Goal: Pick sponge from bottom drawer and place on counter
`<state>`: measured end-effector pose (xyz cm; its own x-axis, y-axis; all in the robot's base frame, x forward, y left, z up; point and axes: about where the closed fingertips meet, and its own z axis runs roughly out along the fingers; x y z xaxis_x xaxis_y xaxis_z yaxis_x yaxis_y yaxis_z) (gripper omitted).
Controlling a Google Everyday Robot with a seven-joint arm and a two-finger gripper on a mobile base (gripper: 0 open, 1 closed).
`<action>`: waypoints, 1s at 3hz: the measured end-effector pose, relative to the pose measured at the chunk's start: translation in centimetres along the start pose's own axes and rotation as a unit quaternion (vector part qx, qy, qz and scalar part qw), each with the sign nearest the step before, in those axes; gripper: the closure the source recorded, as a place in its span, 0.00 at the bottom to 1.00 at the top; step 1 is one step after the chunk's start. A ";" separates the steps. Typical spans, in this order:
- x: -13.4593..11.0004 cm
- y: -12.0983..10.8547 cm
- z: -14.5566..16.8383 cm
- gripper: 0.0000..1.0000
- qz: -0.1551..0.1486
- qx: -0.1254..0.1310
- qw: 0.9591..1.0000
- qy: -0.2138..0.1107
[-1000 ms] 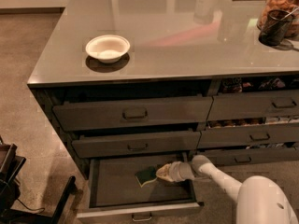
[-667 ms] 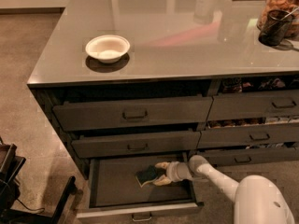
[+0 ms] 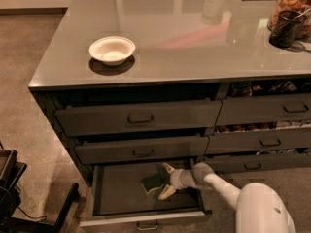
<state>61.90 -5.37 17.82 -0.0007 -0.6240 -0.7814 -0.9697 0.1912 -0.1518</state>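
While the pale two-finger tool (image 3: 164, 181) hangs open just beside the green-topped sponge (image 3: 150, 183) in the shallow dark bottom drawer (image 3: 116, 194), we centre it, then close.

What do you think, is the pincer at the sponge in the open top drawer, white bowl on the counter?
No: the open drawer is the bottom drawer, not the top. The camera view shows the pincer at the sponge there, white bowl on the counter.

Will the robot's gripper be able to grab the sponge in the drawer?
Probably yes: the drawer is open, and the gripper is inside it, jaws spread, right at the uncovered sponge.
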 end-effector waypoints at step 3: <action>2.8 -0.4 4.0 0.07 0.025 -0.016 1.000 -0.006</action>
<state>63.29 -4.20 13.30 -0.0467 -0.6051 -0.7948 -0.9759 0.1975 -0.0931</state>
